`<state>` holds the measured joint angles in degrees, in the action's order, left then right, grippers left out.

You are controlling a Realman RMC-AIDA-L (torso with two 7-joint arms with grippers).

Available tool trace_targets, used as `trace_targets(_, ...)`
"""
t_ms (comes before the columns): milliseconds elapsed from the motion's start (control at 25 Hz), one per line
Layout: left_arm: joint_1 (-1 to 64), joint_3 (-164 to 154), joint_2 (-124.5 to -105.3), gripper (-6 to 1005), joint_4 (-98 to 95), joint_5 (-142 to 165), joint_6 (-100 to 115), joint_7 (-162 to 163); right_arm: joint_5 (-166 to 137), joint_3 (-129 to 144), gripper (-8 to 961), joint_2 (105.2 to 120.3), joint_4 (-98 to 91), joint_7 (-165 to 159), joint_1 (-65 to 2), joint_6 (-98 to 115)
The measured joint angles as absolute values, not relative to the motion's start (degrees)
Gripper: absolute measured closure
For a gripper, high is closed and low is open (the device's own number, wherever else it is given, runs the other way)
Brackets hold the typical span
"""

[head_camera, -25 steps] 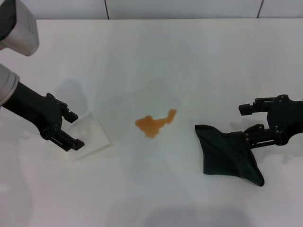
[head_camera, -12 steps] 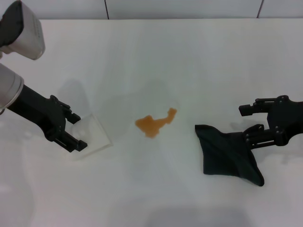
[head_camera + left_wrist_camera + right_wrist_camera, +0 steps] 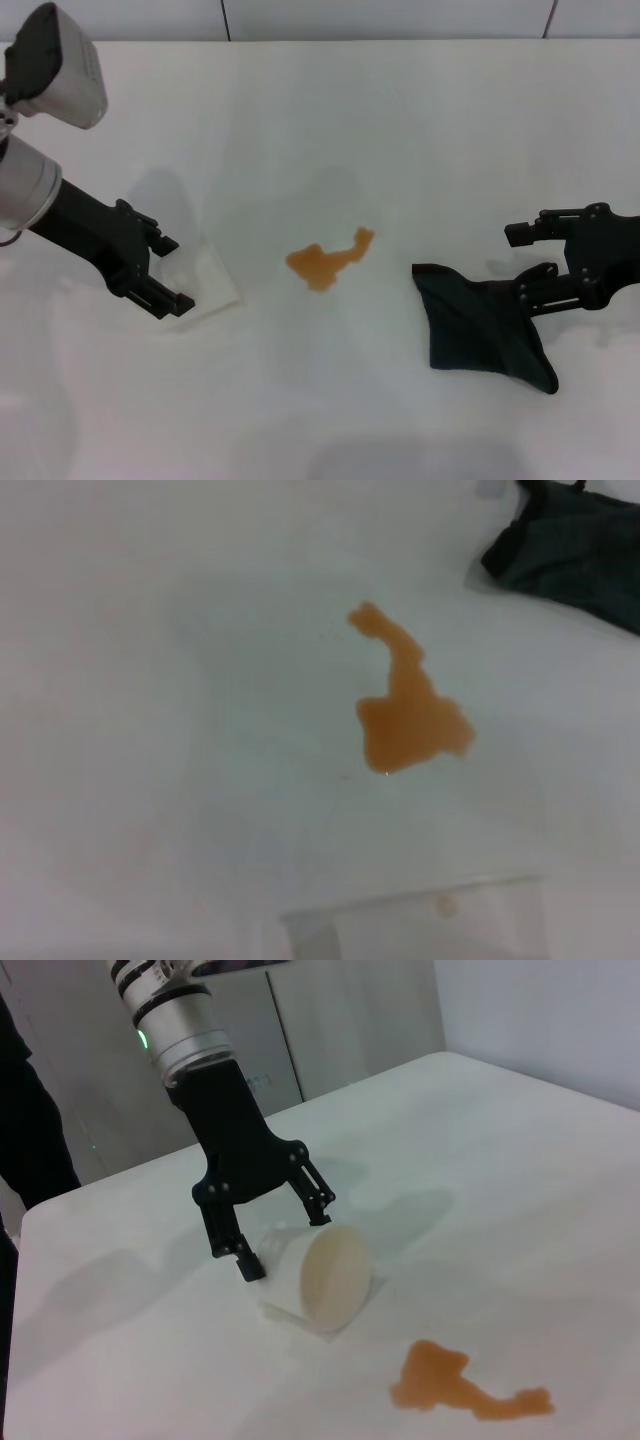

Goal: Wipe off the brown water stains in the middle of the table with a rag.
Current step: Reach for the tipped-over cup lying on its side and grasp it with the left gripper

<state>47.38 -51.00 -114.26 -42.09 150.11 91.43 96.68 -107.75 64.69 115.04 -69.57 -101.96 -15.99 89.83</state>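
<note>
The brown water stains (image 3: 328,260) lie in the middle of the white table (image 3: 330,110); they also show in the left wrist view (image 3: 410,705) and the right wrist view (image 3: 465,1390). The dark rag (image 3: 480,330) lies flat to the right of them, and a corner of it shows in the left wrist view (image 3: 580,540). My right gripper (image 3: 520,263) is open at the rag's upper right edge, its lower finger hovering over the cloth. My left gripper (image 3: 172,275) is far left, open at a translucent plastic cup (image 3: 205,285) lying on its side.
The cup (image 3: 320,1280) rests on the table with its round end facing the stains, between the left gripper's fingers (image 3: 245,1260). Its rim shows in the left wrist view (image 3: 420,920). A wall runs along the table's far edge.
My left arm has shifted a little to the right. The right gripper, the rag and the stains have not moved.
</note>
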Motion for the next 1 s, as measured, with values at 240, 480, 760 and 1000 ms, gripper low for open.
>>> trace_targets(240, 47.4, -51.4, -114.59, 150, -42.0, 150.3, 90.9, 96.7, -107.8, 64.7, 120, 115.05, -69.3, -102.0, -16.0, 89.8)
trace_targets(480, 47.4, -51.6, -114.70, 161, -42.0, 150.3, 90.9, 96.8, -107.8, 64.7, 120, 115.05, -69.3, -101.9, -16.0, 89.8)
trace_targets(760, 47.4, -51.7, -114.70, 174, -42.0, 150.3, 90.4, 96.9, -107.8, 64.7, 121, 115.05, -69.3, -101.9, -16.0, 89.8)
trace_targets(1000, 47.4, -51.7, -114.70, 251, -42.0, 150.3, 90.3, 96.9, -107.8, 64.7, 121, 115.03, -69.3, -101.9, -16.0, 89.8)
